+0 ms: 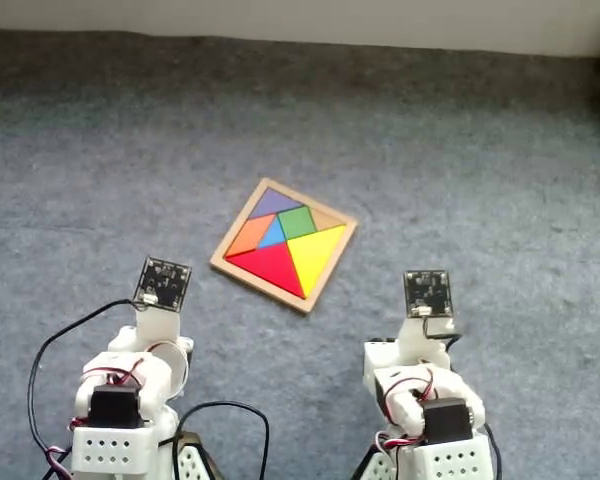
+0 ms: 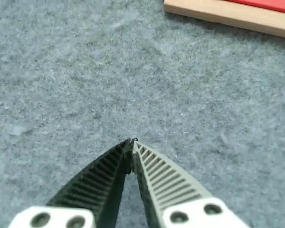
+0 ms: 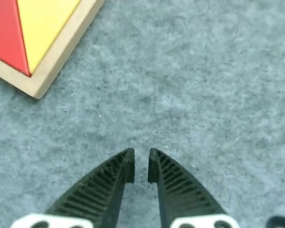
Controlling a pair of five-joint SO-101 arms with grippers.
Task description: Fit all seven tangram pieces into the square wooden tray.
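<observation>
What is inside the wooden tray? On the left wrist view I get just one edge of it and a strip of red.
Observer: On the high view the square wooden tray holds six coloured pieces lying flat: a purple triangle, a green square, an orange piece, a blue triangle, a red triangle and a yellow triangle.
Operator: That makes six. Where is the seventh?
Observer: No loose piece lies on the carpet around the tray. Next to the green square there is a wood-coloured patch, and I cannot tell whether it is a plain piece or bare tray floor.
</observation>
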